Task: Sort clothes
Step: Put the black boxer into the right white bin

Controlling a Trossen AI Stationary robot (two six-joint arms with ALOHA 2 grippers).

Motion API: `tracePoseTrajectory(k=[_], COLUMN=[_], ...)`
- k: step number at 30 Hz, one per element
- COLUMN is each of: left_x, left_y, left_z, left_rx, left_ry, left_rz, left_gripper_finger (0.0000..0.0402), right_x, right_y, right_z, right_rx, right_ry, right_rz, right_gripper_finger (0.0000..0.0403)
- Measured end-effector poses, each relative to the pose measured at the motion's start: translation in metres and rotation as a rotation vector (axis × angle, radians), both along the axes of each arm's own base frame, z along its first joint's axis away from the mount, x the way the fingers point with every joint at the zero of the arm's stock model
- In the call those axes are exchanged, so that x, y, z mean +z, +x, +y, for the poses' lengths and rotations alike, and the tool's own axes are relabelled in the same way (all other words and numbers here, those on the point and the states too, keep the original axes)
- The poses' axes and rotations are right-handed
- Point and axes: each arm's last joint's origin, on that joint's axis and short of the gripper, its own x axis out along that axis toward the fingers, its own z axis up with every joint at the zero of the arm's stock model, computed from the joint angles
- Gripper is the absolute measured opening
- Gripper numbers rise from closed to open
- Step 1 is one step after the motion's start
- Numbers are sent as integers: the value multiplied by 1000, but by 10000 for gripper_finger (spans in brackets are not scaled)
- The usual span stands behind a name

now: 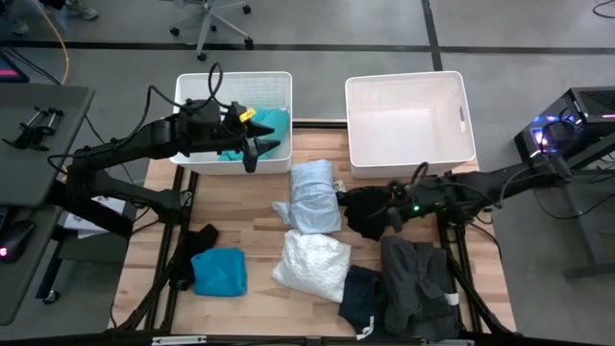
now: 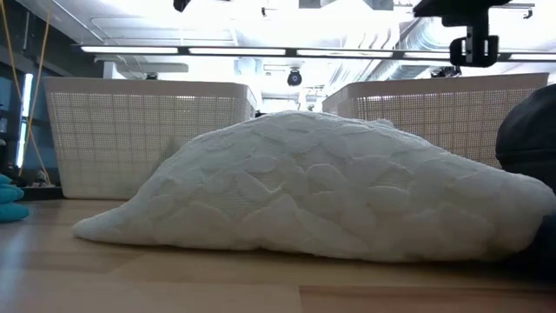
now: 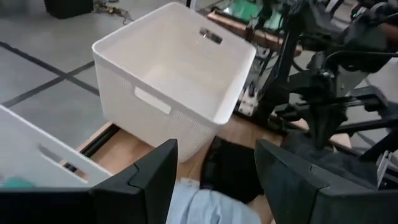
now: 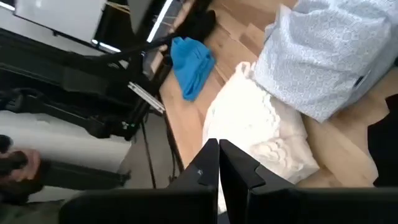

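Observation:
Clothes lie on the wooden table: a pale blue one (image 1: pixel 315 197), a white one (image 1: pixel 312 264), a bright blue one (image 1: pixel 219 271), a black one (image 1: pixel 197 242) at the left, a black one (image 1: pixel 363 213), a dark grey one (image 1: pixel 418 284) and a navy one (image 1: pixel 361 300). A teal garment (image 1: pixel 271 121) lies in the left basket (image 1: pixel 279 81). My left gripper (image 1: pixel 252 154) is open and empty over that basket's near right corner. It also shows in the left wrist view (image 3: pixel 214 180). My right gripper (image 1: pixel 389 219) is shut and hovers beside the black garment, with nothing between its fingers in the right wrist view (image 4: pixel 219 149).
The right white lattice basket (image 1: pixel 452 86) stands at the table's far right with nothing showing in it. In the low view the white garment (image 2: pixel 330 187) fills the foreground, with both baskets behind it. Bare wood shows at the table's near left and between the baskets.

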Motion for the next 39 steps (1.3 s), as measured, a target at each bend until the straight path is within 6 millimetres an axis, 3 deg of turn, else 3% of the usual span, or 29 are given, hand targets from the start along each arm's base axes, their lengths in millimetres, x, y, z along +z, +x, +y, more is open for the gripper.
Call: tracePoseTrajectory(k=[8,12,18,25,32,35,39], left_x=[-3,-3,-3,-3,-3,-3,-3], left_y=[-1,-1,-1,-1,-1,-1,-1], left_z=[0,0,0,1,1,1,1], left_rx=[4,12,30,55,62,63,65], left_ry=[-11,-21,-33,-46,-64,-66,-69], left_rz=[25,22,17,12,6,6,6], left_gripper_finger=[201,201,201,201,201,201,201], right_x=[-15,-31,-54,-68,-89,-95,-102], right_y=[21,22,23,32,30,32,35], right_z=[3,-1,-3,-7,-10,-12,-15], right_rx=[30,-75,-17,286,299,276,217], right_ry=[15,20,-141,-293,-413,-429,-510], right_rz=[122,267,450,473,665,707,752], right_gripper_finger=[0,0,12,120,237,260,262])
